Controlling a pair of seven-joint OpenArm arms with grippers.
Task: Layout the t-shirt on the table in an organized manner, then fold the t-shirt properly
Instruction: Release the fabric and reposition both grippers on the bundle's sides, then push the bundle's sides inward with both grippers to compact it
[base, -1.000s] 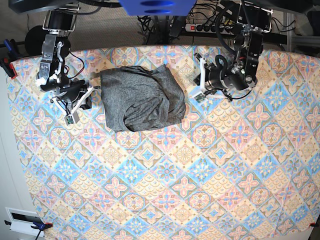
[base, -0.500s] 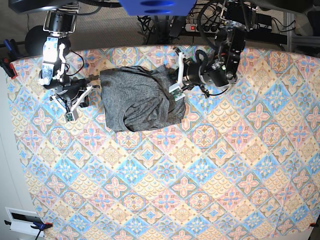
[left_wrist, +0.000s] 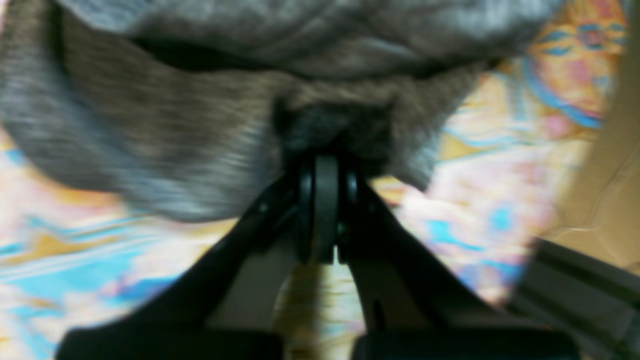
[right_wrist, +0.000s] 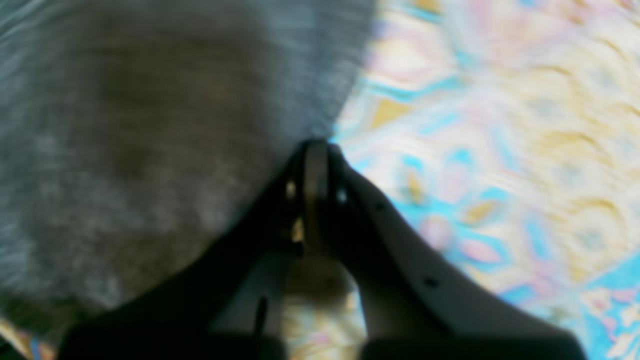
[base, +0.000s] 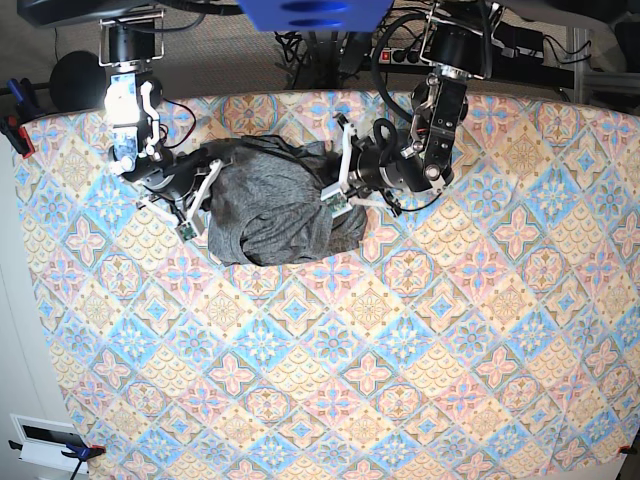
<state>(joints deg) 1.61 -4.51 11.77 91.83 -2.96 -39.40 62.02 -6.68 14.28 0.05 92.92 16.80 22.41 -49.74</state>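
- Sprawling across the near half of the base view, the patterned table (base: 400, 380) lies bare.
- Bunched grey t-shirt (base: 280, 200) sits toward twelve o'clock.
- Left gripper (base: 338, 190), at the shirt's three o'clock edge, fingers shut without holding any of it.
- Right gripper (base: 200, 195), at nine o'clock, fingers closed at the fabric's edge; hold unclear.

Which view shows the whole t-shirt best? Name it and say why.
The base view: the whole bunched t-shirt lies on the table between both arms. The left wrist view shows only blurred folds; the right wrist view, one blurred edge.
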